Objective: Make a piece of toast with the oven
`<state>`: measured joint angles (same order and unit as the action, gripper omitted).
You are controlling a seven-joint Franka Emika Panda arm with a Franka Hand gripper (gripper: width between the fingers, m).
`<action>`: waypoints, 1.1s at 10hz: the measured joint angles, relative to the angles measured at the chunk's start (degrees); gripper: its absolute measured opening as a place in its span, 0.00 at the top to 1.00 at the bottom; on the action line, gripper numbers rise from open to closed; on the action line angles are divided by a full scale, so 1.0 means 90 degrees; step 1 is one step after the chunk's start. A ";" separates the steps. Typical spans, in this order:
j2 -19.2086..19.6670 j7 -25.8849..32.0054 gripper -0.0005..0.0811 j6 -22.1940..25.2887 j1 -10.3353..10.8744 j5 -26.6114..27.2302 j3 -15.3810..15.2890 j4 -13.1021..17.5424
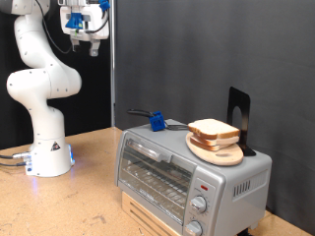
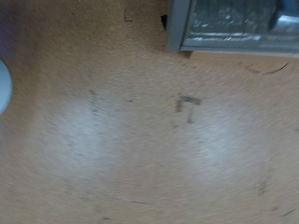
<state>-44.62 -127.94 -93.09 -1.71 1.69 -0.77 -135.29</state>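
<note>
Right now I see the gripper [image 1: 83,37] hanging high at the exterior view's top, well above and to the left of the toaster oven [image 1: 187,177], with nothing between its fingers that I can make out; the fingers are spread wide. The white arm [image 1: 41,84] rises from its base [image 1: 49,157], which stands on the wooden table [image 1: 89,197] to the left of the oven.

The oven sits at the exterior view's lower right, its glass door [image 1: 153,169] closed and two round knobs [image 1: 197,211] on its front, to the right of the door. On the oven's roof lies a round wooden board [image 1: 221,152], and a stack of bread slices rests on that board, well apart from the gripper. Just left of the board, also on the roof, I see a small blue object [image 1: 156,122] on a thin dark handle.

In my wrist view the fingers do not show. It shows mostly bare, scuffed wooden tabletop [image 2: 131,140], with one corner of the oven [image 2: 234,28] at the frame's edge.
</note>
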 joint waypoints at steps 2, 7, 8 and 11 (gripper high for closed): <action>-0.0115 0.1446 0.00 -0.0857 0.0130 -0.0220 0.0168 -0.0409; 0.0104 0.3525 0.00 -0.2772 0.0304 -0.0507 0.0517 -0.1035; 0.0038 0.4381 0.00 -0.2779 0.0565 -0.0246 0.0873 -0.1034; 0.0132 0.6852 0.00 -0.3628 0.1398 0.0220 0.1837 -0.1208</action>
<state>-43.44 -66.28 -125.74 10.87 3.68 15.76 -146.16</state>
